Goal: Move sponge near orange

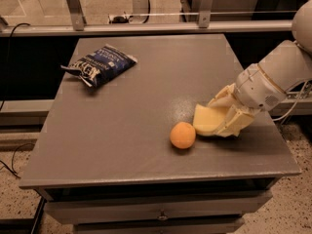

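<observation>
Pale yellow sponge (205,118) sits just beside the orange (183,135), at its 2 o'clock. The gripper (214,120) there pinches it.

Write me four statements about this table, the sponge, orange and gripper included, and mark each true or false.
1. The gripper holds the sponge low over the table, close beside the orange. True.
2. The orange lies on top of the snack bag. False: it rests on the bare table, well apart from the bag.
3. The snack bag lies toward the table's far corner, on the picture's left. True.
4. The gripper hangs above the snack bag. False: it is at the opposite side, at the sponge.
</observation>
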You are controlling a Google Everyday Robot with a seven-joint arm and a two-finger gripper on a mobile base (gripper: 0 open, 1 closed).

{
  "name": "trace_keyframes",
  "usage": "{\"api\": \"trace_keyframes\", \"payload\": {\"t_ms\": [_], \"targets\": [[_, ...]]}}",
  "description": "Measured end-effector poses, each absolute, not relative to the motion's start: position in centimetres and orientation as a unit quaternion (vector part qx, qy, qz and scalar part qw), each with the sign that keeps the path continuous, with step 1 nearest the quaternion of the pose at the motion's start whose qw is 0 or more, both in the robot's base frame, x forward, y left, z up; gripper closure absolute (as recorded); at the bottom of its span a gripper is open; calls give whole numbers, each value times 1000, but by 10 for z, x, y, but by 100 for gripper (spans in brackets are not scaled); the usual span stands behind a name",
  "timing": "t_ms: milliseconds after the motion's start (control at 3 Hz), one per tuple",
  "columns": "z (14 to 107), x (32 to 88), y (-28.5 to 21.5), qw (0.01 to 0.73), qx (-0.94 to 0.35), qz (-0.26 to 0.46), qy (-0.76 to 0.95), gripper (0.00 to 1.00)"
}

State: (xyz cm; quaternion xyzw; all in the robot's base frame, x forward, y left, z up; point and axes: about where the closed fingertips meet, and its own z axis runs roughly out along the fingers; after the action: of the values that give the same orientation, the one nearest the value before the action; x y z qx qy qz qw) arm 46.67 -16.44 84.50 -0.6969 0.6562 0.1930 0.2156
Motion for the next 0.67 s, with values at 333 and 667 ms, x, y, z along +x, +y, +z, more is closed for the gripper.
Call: {"api": "trace_keyframes", "payload": {"t_ms": [333,667], "targets": [[841,465,-164,209,-702,193,653,37],[839,466,-168,205,-703,187,654,12]]}}
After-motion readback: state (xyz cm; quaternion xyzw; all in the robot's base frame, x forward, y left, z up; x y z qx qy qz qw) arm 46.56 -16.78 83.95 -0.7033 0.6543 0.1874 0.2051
